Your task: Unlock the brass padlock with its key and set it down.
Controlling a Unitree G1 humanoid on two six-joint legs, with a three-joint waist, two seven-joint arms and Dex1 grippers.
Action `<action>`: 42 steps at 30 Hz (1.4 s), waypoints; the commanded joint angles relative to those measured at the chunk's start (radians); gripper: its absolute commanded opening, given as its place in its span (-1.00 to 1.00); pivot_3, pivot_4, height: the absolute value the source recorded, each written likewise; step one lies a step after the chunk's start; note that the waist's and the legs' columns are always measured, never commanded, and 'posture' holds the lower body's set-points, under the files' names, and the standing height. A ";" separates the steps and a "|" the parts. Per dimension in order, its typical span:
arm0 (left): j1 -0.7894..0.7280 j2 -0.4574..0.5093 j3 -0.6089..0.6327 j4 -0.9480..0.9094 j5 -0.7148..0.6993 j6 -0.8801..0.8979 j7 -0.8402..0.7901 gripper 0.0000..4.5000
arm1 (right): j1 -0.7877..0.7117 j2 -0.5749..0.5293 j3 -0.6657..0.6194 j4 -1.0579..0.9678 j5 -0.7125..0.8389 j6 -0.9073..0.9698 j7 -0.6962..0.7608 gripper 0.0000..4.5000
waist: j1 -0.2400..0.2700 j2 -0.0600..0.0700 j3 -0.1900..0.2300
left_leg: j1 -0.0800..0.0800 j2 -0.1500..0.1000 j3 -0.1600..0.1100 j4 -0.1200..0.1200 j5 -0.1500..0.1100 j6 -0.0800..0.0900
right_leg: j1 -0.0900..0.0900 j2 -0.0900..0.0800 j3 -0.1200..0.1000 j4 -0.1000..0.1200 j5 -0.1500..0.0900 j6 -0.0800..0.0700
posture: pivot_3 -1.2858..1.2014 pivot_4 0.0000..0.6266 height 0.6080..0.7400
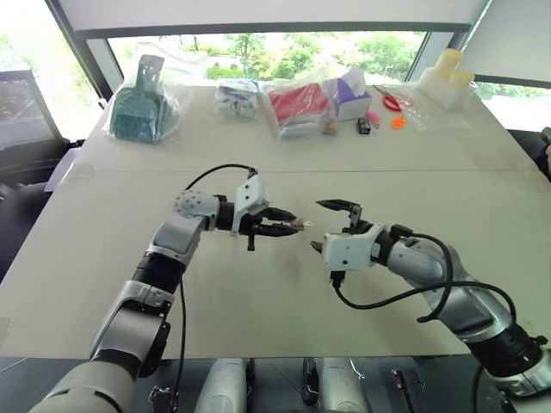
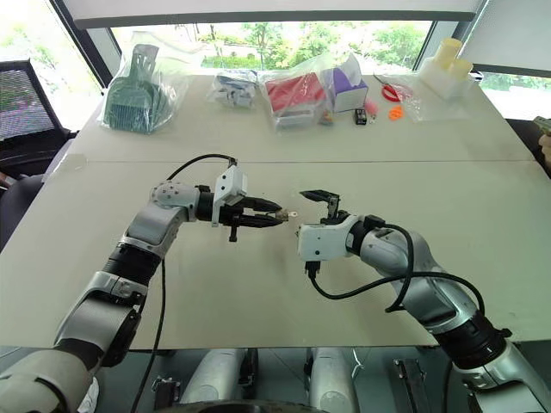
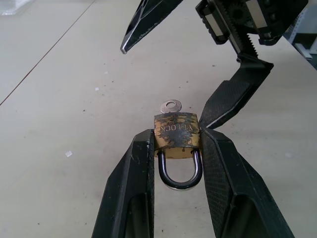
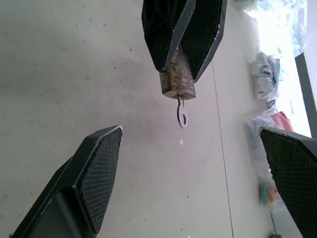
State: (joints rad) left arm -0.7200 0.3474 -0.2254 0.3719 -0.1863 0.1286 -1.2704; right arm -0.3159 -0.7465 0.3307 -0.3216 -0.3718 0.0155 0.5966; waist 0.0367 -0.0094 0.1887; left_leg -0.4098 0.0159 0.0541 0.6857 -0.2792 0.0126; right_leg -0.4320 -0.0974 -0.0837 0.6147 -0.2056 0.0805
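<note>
padlock: the brass padlock [image 3: 177, 136] sits pinched in the left gripper [image 1: 288, 224], held up off the bench [image 1: 258, 292], silver shackle tucked back between the fingers.
key: small silvery key [image 3: 171, 106] already sticks out of the padlock's far end, pointing at the right gripper [image 1: 330, 225], probably so that gripper can grab and twist it.
left jaws: clamped on the padlock's flat sides.
right jaws: wide apart, nothing in them, just beside the padlock's key end.
textures: padlock brass looks worn and blotchy with stamped lettering; finger pads are black with a fine grid pattern; bench is plain matte beige.
background: bagged goods [image 1: 297, 107] well beyond the padlock, along the bench's far edge.
</note>
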 commanded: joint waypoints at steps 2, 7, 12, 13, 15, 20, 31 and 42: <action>0.008 0.004 0.010 -0.056 -0.019 0.010 0.011 -0.67 | -0.029 0.029 -0.019 0.002 -0.018 -0.034 0.000 0.62 | 0.000 0.000 0.000 | 0.000 0.000 0.000 0.000 0.000 0.000 | 0.000 0.000 0.000 0.000 0.000 0.000 | 0.03 -0.52 1.00; 0.015 0.001 0.008 -0.069 -0.018 0.015 0.016 -0.67 | -0.053 0.059 -0.015 0.019 -0.033 -0.049 0.011 -0.47 | 0.000 0.000 0.000 | 0.000 0.000 0.000 0.000 0.000 0.000 | 0.000 0.000 0.000 0.000 0.000 0.000 | 0.03 -0.52 1.00; 0.017 -0.001 0.006 -0.078 -0.015 0.007 0.023 -0.67 | -0.070 0.081 -0.018 0.029 -0.029 -0.051 0.036 -0.97 | 0.000 0.000 0.000 | 0.000 0.000 0.000 0.000 0.000 0.000 | 0.000 0.000 0.000 0.000 0.000 0.000 | 0.03 -0.52 1.00; 0.018 0.000 0.005 -0.081 -0.013 0.002 0.024 -0.67 | -0.074 0.083 -0.019 0.029 -0.020 -0.048 0.047 -0.97 | 0.000 0.000 0.000 | 0.000 0.000 0.000 0.000 0.000 0.000 | 0.000 0.000 0.000 0.000 0.000 0.000 | 0.03 -0.52 1.00; 0.019 0.003 0.000 -0.086 0.000 -0.028 0.031 -0.67 | -0.086 0.090 -0.027 0.033 0.012 -0.037 0.077 -0.97 | 0.000 0.000 0.000 | 0.000 0.000 0.000 0.000 0.000 0.000 | 0.000 0.000 0.000 0.000 0.000 0.000 | 0.03 -0.52 1.00; 0.023 0.014 -0.033 -0.057 0.105 -0.263 0.078 -0.67 | -0.131 0.111 -0.052 0.026 0.186 0.097 0.246 -0.97 | 0.000 0.000 0.000 | 0.000 0.000 0.000 0.000 0.000 0.000 | 0.000 0.000 0.000 0.000 0.000 0.000 | 0.03 -0.52 1.00; 0.019 0.018 -0.027 -0.027 0.115 -0.389 0.099 -0.67 | -0.223 0.112 -0.063 0.025 0.275 0.222 0.369 -0.97 | 0.001 0.000 0.000 | 0.001 0.000 0.000 0.000 0.000 0.000 | 0.000 0.000 0.000 0.000 0.000 0.000 | 0.03 -0.52 1.00; 0.036 0.073 0.020 -0.146 -0.090 0.035 -0.035 -0.67 | -0.131 -0.012 -0.055 0.179 0.025 -0.424 0.128 0.55 | -0.003 0.000 0.000 | 0.001 0.000 0.002 0.000 0.001 -0.001 | 0.000 0.000 0.000 0.001 0.000 0.001 | 0.03 -0.52 1.00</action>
State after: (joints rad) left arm -0.6664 0.4182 -0.2215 0.2709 -0.2393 0.1352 -1.2949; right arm -0.4353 -0.7568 0.2963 -0.1289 -0.3379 -0.3450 0.7607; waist 0.0337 -0.0092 0.1887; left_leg -0.4088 0.0156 0.0563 0.6857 -0.2785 0.0116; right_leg -0.4317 -0.0974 -0.0837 0.6162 -0.2056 0.0812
